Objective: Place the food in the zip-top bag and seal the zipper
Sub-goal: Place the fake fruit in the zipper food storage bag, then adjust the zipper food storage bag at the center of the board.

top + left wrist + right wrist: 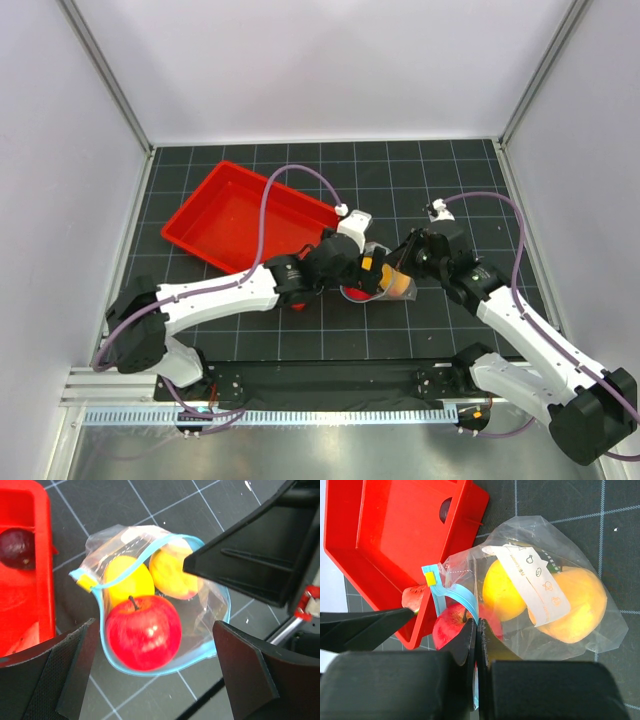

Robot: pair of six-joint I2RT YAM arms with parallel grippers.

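The zip-top bag (205, 615) lies on the mat with its mouth held wide, and it also shows in the top view (385, 285). Its teal zipper (150, 555) curves around a red apple (143, 632) that sits in the mouth. A yellow lemon (127, 580) and an orange ball (172, 572) lie deeper inside. My left gripper (155, 677) is open, its fingers wide on either side of the apple. My right gripper (477, 630) is shut on the zipper rim (457, 595) beside the apple (447, 630). The dark fruit (17, 547) and the watermelon wedge (412, 597) lie in the tray.
The red tray (215, 200) stands at the back left, its near corner close to the bag. In the right wrist view the tray (395, 545) lies just left of the bag. Both arms meet at the middle of the mat.
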